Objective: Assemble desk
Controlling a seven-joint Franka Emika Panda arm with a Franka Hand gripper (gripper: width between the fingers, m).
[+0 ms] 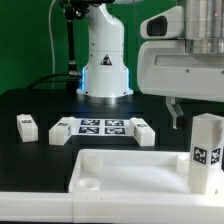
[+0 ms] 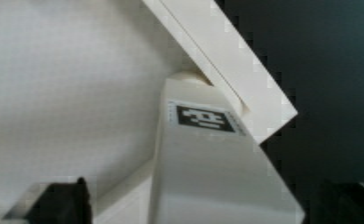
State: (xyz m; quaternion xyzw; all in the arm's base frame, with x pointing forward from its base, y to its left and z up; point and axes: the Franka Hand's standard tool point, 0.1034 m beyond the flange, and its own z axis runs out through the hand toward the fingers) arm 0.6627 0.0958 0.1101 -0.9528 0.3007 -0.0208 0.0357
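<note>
The white rimmed tabletop [image 1: 130, 172] lies at the front of the exterior view, with a round socket [image 1: 88, 184] at its left corner. One white leg [image 1: 207, 152] stands upright at its right end, tag facing out. My gripper [image 1: 200, 116] hangs over this leg's top, and one dark finger [image 1: 175, 112] shows to the left of it. In the wrist view the leg [image 2: 223, 160] and its tag sit between my gripper [image 2: 205, 205], on the tabletop [image 2: 72, 90]. A gap shows beside the left finger [image 2: 63, 200], so the jaws are open. Three loose legs [image 1: 27, 126], [image 1: 60, 131], [image 1: 143, 131] lie on the table.
The marker board [image 1: 98, 126] lies flat between the loose legs, in front of the robot's base [image 1: 104, 70]. The table is black, with a green backdrop behind it.
</note>
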